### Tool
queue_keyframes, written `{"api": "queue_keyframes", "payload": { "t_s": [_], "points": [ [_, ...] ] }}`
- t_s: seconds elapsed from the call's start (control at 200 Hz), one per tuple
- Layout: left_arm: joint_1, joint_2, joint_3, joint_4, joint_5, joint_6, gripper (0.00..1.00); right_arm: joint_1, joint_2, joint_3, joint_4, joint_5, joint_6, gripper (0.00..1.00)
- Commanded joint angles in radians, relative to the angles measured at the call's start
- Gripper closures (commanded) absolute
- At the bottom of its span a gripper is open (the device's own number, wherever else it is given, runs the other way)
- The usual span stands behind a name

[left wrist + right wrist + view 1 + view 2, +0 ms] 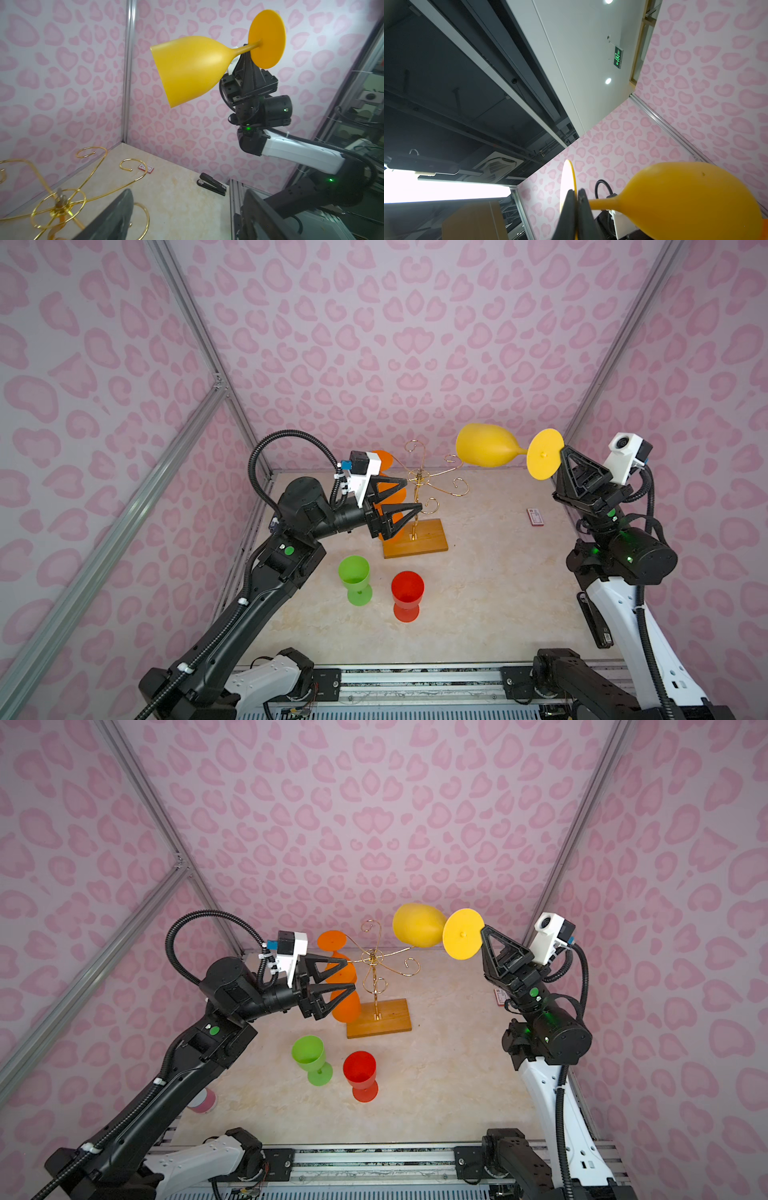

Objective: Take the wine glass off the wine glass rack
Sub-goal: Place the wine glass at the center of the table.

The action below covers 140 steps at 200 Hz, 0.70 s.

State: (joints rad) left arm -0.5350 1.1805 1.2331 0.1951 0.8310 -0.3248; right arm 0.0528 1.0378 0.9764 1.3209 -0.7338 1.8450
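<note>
My right pincer [561, 451] is clamped on the thin foot of the yellow wine glass [486, 445]. It holds the glass sideways in the air, clear of the wine glass rack [415, 541] and off to its right near the back wall. The right wrist view shows the grip best, with both fingers [569, 207] pressed together on the foot; the rest is mostly ceiling and wall. The left wrist view gives me a clear look at the black stapler [212, 185] and the small red-and-white box [146, 168] on the worktop [176, 197]. My left pincer [351, 972] stands apart beside the rack's post, fingers in front of an orange wine glass [347, 1006] hanging upside down there; I cannot tell whether they touch it. A green glass [354, 572] and a red glass [407, 589] stand upright in front of the rack. A pink cup [203, 1100] by my left arm appears in a top view only.
</note>
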Motion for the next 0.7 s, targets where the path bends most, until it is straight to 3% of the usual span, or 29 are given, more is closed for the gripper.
{"api": "queue_keyframes", "payload": {
  "t_s": [0.0,0.32,0.695],
  "points": [
    [0.001,0.051,0.030,0.218,0.176,-0.049,0.19,0.031,0.021,0.007,0.160,0.008,0.031,1.00],
    [0.002,0.205,0.106,0.444,0.224,-0.178,0.19,0.065,0.060,-0.005,0.238,-0.015,0.065,1.00],
    [0.001,0.253,0.150,0.615,0.240,-0.290,0.18,0.112,0.082,-0.056,0.238,-0.022,0.028,1.00]
  ]
}}
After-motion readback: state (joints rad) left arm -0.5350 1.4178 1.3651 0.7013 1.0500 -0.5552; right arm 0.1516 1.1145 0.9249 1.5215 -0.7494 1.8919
